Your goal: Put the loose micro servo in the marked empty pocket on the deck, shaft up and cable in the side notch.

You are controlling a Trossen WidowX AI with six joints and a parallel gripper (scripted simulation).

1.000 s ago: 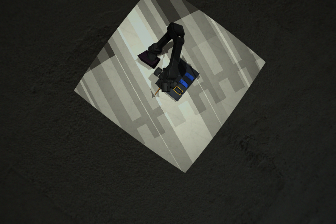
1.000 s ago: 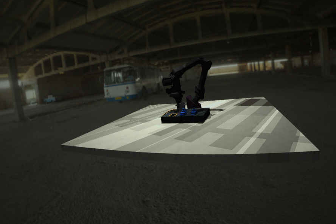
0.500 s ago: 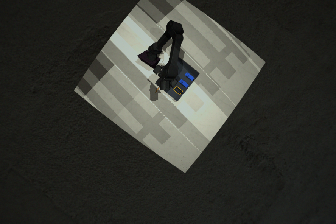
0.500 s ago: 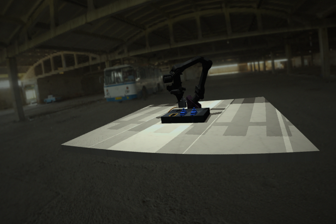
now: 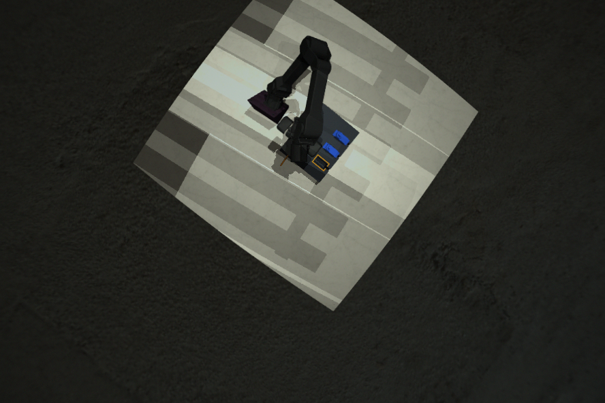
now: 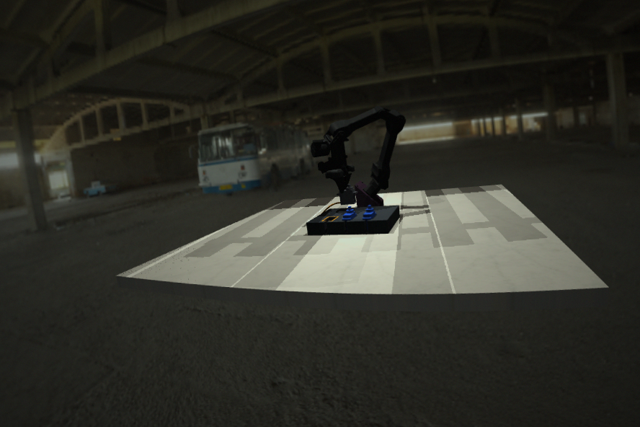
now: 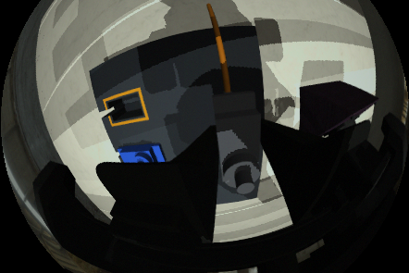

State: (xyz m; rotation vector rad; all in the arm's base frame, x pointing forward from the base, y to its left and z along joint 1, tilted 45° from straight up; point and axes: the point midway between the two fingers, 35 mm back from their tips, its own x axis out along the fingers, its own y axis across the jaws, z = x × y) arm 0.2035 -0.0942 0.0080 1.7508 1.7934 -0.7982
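The loose servo (image 6: 347,197) (image 7: 238,123) is dark grey, with its round output shaft (image 7: 244,180) facing up toward the wrist camera. My gripper (image 7: 237,128) is shut on the servo's body, with one finger on each side, and holds it a little above the deck (image 5: 340,120) (image 6: 351,227) (image 7: 157,133). Its orange cable (image 5: 283,160) (image 6: 331,205) (image 7: 221,54) reaches out past the deck's edge. The empty pocket's orange outline (image 5: 319,154) (image 7: 143,104) lies to the left of the servo in the wrist view. The arm hides the servo's body in the top view.
Two blue servos (image 5: 340,137) (image 5: 331,149) (image 6: 349,214) (image 6: 368,214) sit in a row beside the marked pocket; one blue servo (image 7: 140,152) shows partly in the wrist view. A dark purple tapered object (image 5: 262,104) (image 7: 333,105) stands near the arm's base, beyond the deck.
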